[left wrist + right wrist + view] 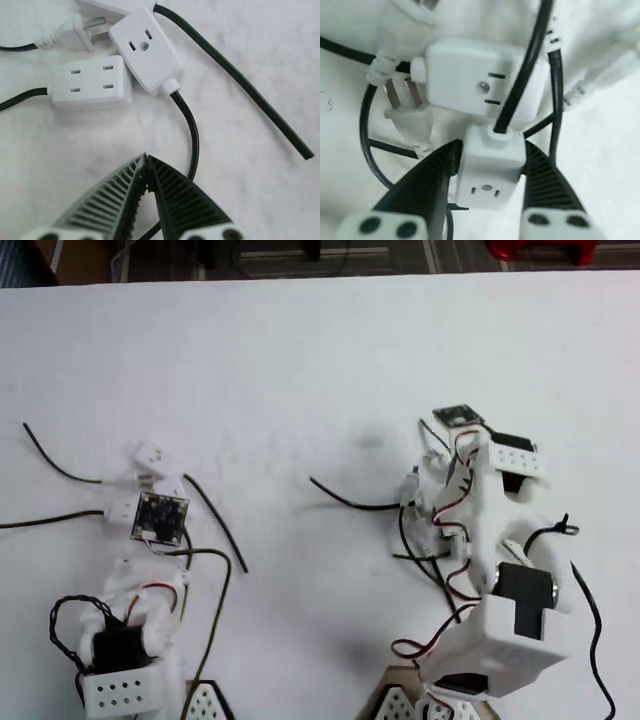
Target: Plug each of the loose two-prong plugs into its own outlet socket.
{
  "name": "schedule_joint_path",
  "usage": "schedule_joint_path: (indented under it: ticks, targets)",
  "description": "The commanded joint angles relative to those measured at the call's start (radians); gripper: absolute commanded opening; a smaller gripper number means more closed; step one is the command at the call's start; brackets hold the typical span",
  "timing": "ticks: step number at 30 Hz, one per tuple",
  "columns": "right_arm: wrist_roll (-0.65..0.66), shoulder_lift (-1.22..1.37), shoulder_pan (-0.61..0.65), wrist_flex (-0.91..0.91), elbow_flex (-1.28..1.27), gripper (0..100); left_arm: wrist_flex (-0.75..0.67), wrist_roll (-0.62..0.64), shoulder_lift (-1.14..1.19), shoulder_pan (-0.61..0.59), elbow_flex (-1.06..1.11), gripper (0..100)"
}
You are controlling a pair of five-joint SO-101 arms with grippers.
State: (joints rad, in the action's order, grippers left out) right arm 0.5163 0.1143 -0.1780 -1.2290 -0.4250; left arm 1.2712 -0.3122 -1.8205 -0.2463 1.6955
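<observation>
The white table (300, 370) lies bare from the two arms up to its far edge and across the wide middle stretch between them. Past that edge is darker floor and a red object (540, 250). The clutter sits in two knots, well apart. Near the table's left side, the left gripper (146, 167) hangs over the cloth with its ribbed jaws pressed together, holding nothing. Just ahead of it lie the double socket (92, 82), flat with its slots up, and the angled socket (145, 47) touching its corner. The left plug (80, 30) lies just beside them, prongs bare. A black cord (192, 135) curves from the angled socket past the jaw tips, and a second cord (240, 80) runs off to a cut end. On the right, the right gripper (491, 147) is clamped on the held socket (490, 170) — one finger on each side, its cord rising from the top. Behind it lies the wide socket (470, 80), with the right plug (402, 107) just beside it, prongs exposed, amid looping black cords.
</observation>
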Motion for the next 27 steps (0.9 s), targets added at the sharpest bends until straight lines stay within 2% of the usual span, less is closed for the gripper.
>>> schedule_joint_path:
  ticks: [1, 5, 9, 12, 15, 17, 21, 27]
  targets:
    - [0.000, -0.018, -0.002, -0.170, 0.183, 5.5, 0.006, 0.002, 0.005, 0.008, -0.002, 2]
    - [0.000, -0.018, 0.001, -0.343, 0.379, 4.7, 0.006, 0.002, 0.005, 0.008, -0.002, 2]
    - [-0.012, -0.018, 0.070, -0.470, 0.574, 4.5, 0.006, 0.002, 0.005, 0.008, -0.002, 2]
    - [-0.129, -0.018, 0.188, -0.486, 0.663, 4.5, 0.006, 0.002, 0.005, 0.008, -0.002, 2]
    - [-0.250, 0.001, 0.366, -0.466, 0.697, 4.6, 0.006, 0.002, 0.005, 0.008, -0.002, 2]
    - [-0.281, 0.030, 0.499, -0.433, 0.697, 4.6, 0.006, 0.002, 0.005, 0.008, -0.002, 2]
    - [-0.213, 0.170, 0.696, -0.338, 0.654, 4.5, 0.006, 0.002, 0.005, 0.008, -0.002, 2]
    - [-0.141, 0.432, 0.858, -0.139, 0.640, 5.0, 0.006, 0.002, 0.005, 0.008, -0.002, 2]
